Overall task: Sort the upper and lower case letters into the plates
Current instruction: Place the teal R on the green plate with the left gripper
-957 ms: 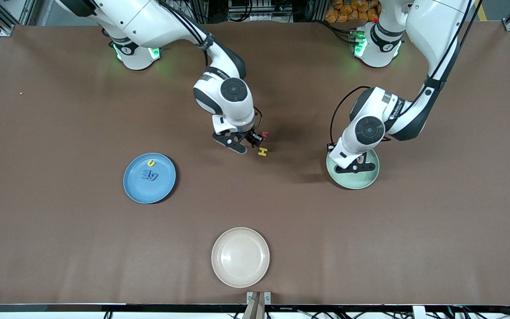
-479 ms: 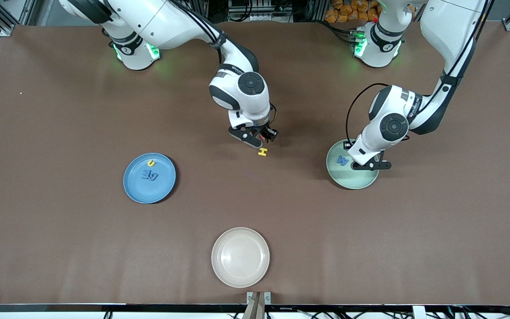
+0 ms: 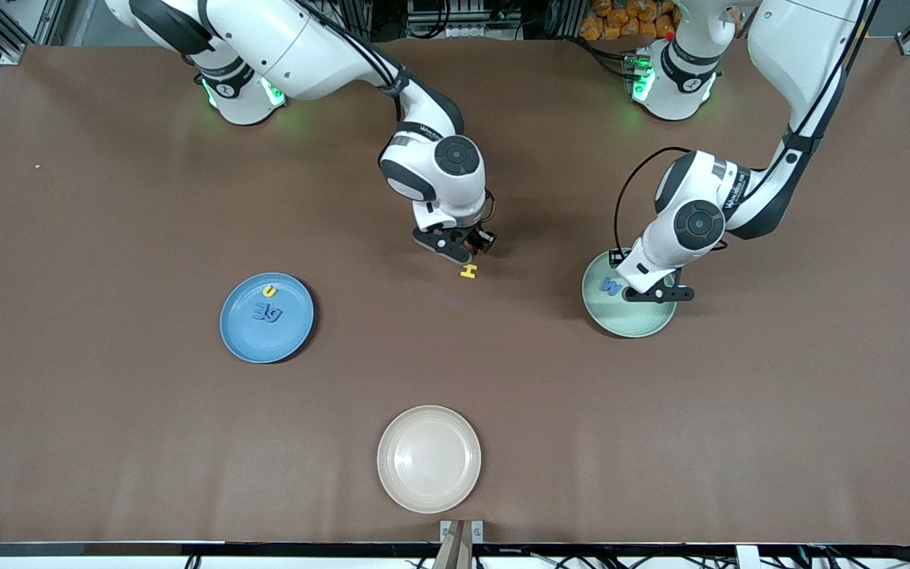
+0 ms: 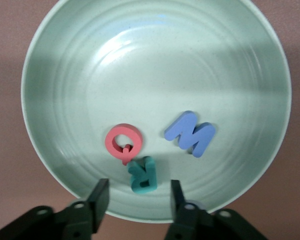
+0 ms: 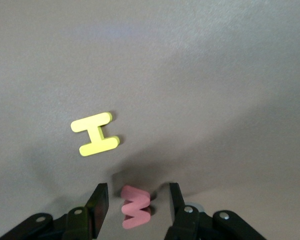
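Jaws of the left gripper (image 4: 137,192) are spread over the mint plate (image 4: 80,65), where a red Q (image 4: 122,141), teal R (image 4: 141,175) and blue M (image 4: 191,133) are seen. The right gripper (image 5: 136,200) is spread around a pink W (image 5: 136,207) on the bench (image 3: 107,442), beside a yellow H (image 5: 95,133). Three letters (image 3: 267,308) are seen in the blue plate (image 3: 243,344).

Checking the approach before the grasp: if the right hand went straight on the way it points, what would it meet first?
Probably the pink w, which lies on the table between the open fingers of the right hand. The yellow H lies off to the side, out of that line.
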